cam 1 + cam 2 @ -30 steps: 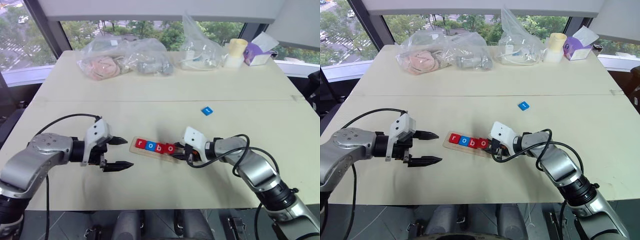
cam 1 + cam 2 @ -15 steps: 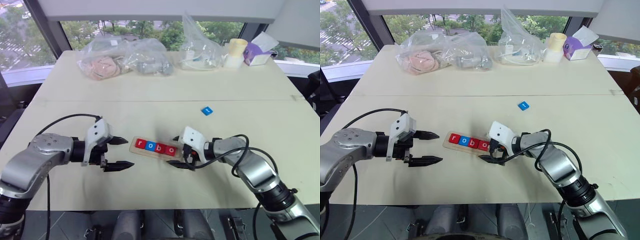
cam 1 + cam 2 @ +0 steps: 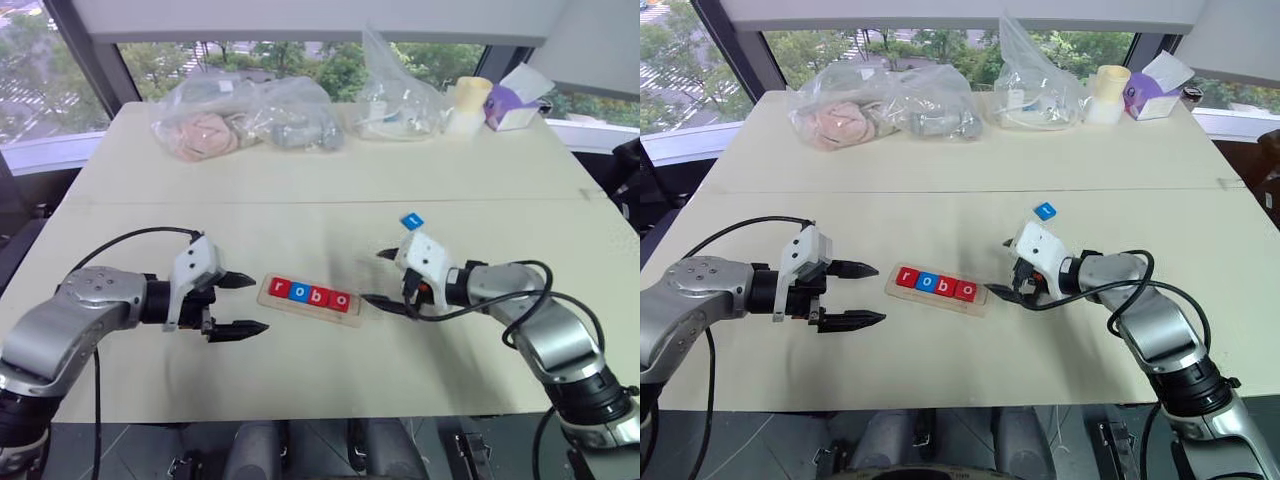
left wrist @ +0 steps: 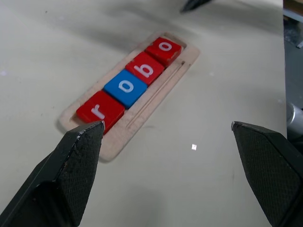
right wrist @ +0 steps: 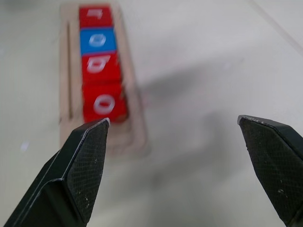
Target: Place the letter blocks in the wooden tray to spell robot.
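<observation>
The wooden tray [image 3: 265, 291] lies at the table's front centre. In it sit a red r [image 3: 280, 290], a blue o [image 3: 301, 294], a red b [image 3: 321, 297] and a red o [image 3: 341, 300] in a row. One more blue letter block [image 3: 412, 221] lies loose on the table, behind and to the right of the tray. My left gripper [image 3: 258, 303] hovers open just off the tray's left end, holding nothing. Just off the right end my right gripper [image 3: 372, 276] is also open and empty.
Clear plastic bags [image 3: 245, 115] with soft items lie along the table's far side. A pale cup [image 3: 474, 98] and a purple tissue box [image 3: 515, 105] stand at the far right corner. A seam [image 3: 300, 203] crosses the table behind the tray.
My right gripper has opened and drawn back to the right from the tray's right end, leaving the red o in the tray. The left gripper has stayed still.
</observation>
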You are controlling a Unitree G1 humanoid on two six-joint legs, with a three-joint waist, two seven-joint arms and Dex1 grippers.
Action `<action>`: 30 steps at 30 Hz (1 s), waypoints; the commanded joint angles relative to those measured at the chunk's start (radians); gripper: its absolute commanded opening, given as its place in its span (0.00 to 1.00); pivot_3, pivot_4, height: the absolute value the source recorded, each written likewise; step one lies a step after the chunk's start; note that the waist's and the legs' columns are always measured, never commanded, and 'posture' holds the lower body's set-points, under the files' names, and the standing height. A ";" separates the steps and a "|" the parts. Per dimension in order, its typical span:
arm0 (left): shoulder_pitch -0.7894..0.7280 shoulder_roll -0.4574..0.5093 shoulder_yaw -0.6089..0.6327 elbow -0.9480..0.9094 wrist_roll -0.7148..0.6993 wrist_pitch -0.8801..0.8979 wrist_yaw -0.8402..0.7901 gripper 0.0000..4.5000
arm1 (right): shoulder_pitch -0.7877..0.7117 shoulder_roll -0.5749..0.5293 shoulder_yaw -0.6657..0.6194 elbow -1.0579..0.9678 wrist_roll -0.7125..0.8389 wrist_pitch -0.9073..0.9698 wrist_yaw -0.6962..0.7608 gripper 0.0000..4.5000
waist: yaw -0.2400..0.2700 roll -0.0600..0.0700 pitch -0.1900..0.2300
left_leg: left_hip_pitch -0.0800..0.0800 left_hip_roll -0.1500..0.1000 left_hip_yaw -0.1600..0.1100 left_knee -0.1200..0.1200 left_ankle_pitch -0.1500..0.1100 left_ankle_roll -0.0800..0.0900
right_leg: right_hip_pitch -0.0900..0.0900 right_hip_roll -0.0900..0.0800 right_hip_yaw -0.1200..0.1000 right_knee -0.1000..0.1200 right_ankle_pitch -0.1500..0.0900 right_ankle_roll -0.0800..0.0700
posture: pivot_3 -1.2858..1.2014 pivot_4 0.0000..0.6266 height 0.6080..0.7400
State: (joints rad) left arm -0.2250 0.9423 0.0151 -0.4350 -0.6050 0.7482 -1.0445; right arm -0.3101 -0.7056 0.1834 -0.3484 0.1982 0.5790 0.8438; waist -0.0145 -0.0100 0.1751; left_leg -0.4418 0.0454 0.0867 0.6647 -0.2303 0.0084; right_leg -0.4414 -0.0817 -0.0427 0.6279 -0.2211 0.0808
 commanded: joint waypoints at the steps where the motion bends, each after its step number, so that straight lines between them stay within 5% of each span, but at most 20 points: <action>1: -0.019 0.004 0.016 -0.021 -0.022 0.005 -0.009 1.00 | 0.005 0.017 0.004 -0.005 -0.014 -0.039 -0.016 0.99 | 0.002 0.000 0.000 | 0.000 0.000 0.000 0.000 0.000 0.000 | 0.000 0.000 0.000 0.001 0.000 0.000 | 0.52 0.24 0.99; 21: -0.023 0.010 0.022 -0.017 -0.023 0.010 0.001 1.00 | -0.039 0.114 0.096 0.099 -0.125 -0.134 -0.054 0.99 | 0.002 0.000 0.000 | 0.000 0.000 0.000 0.001 0.000 0.000 | 0.000 0.000 0.000 0.001 0.000 0.000 | 0.52 0.24 0.99; 30: -0.020 0.011 0.030 -0.013 -0.025 0.009 0.001 1.00 | -0.046 0.023 -0.057 0.061 -0.036 -0.082 -0.001 0.99 | 0.004 0.000 0.000 | 0.000 0.001 0.000 0.001 0.000 0.000 | 0.001 0.000 0.000 0.001 0.000 0.000 | 0.52 0.24 0.99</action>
State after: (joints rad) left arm -0.2386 0.9433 0.0165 -0.4339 -0.6215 0.7588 -1.0415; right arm -0.3299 -0.6702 0.1964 -0.2534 0.1283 0.4880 0.8340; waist -0.0100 -0.0100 0.1751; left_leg -0.4417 0.0459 0.0865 0.6661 -0.2301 0.0080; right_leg -0.4408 -0.0819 -0.0425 0.6287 -0.2211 0.0808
